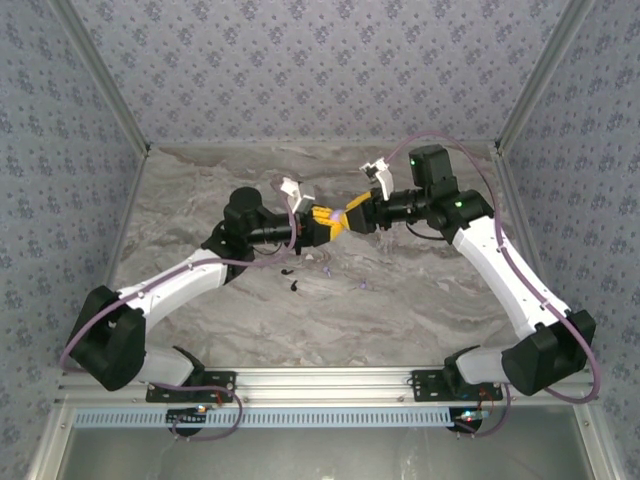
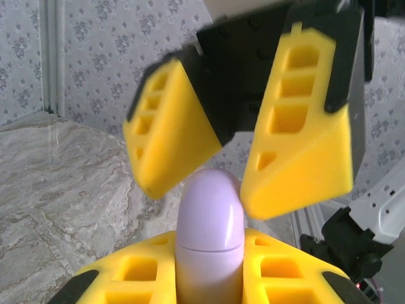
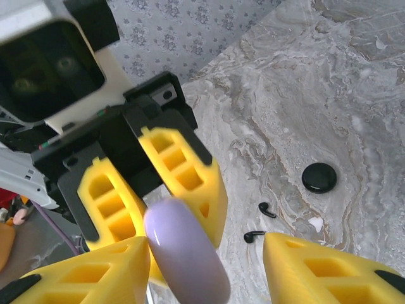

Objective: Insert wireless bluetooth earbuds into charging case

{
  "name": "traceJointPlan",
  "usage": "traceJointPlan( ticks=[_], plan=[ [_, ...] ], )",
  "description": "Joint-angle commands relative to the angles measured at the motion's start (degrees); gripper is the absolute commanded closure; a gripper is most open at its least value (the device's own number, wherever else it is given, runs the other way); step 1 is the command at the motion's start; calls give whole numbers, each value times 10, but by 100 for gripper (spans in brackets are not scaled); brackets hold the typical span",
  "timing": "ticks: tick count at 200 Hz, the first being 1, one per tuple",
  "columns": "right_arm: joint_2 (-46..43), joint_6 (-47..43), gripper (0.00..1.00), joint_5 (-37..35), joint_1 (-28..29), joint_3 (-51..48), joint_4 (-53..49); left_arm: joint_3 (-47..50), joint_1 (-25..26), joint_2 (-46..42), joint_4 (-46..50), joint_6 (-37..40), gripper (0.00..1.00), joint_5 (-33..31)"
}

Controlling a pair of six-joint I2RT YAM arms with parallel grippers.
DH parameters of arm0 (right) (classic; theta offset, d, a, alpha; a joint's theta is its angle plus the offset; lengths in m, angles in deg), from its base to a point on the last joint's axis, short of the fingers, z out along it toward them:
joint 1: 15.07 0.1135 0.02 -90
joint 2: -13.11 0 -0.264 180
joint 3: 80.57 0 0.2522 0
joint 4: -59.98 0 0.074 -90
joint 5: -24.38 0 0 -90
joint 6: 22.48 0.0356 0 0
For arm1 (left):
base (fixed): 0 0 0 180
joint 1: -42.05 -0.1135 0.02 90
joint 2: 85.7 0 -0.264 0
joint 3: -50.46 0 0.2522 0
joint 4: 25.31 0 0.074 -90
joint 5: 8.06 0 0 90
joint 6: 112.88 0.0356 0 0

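Over the middle of the table [image 1: 420,290], two arms meeting nose to nose, well above the marble top. Left hand [image 2: 209,244] closed tight on a lilac disc [image 2: 209,215], pinched on edge between both yellow fingers [image 2: 253,253], rounded rim poking up past the tips, a fine seam running across it. Right hand [image 3: 205,247] spread open, one finger to each side of that same disc and no grip on it. In the right wrist view, a wide gap on one side, the other finger [image 3: 88,275] just beside the disc or barely touching, hard to tell which. From the left wrist, much the same: right fingers splayed either side of the disc's top edge. Down on the table, the black round case [image 3: 318,177] lying flat. Near it but not touching, two black earbuds [image 3: 267,209], the second earbud [image 3: 254,236] just beside the first and a little farther from the case, both loose on the marble and outside the case. A small white speck [image 3: 314,223] between case and earbuds. From overhead, the same two dark earbuds on the table near the left forearm.
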Motion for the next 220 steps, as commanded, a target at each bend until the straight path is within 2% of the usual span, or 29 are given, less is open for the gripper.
traceJointPlan(
  ticks=[1, 86, 132, 220],
  plan=[
    [-8, 2, 47, -40, 4, 13, -7, 5, 9, -22, -23, 48, 90, 3],
    [-7, -8, 42, -70, 10, 11, -21, 8, 10, -23, -25, 49, 89, -13],
    [-5, 0, 42, -122, 11, 9, -20, 12, 11, -28, -32, 49, 89, 2],
    [-4, 32, 39, -179, 4, 10, -10, 15, 13, -33, -21, 56, 88, 4]
  ],
)
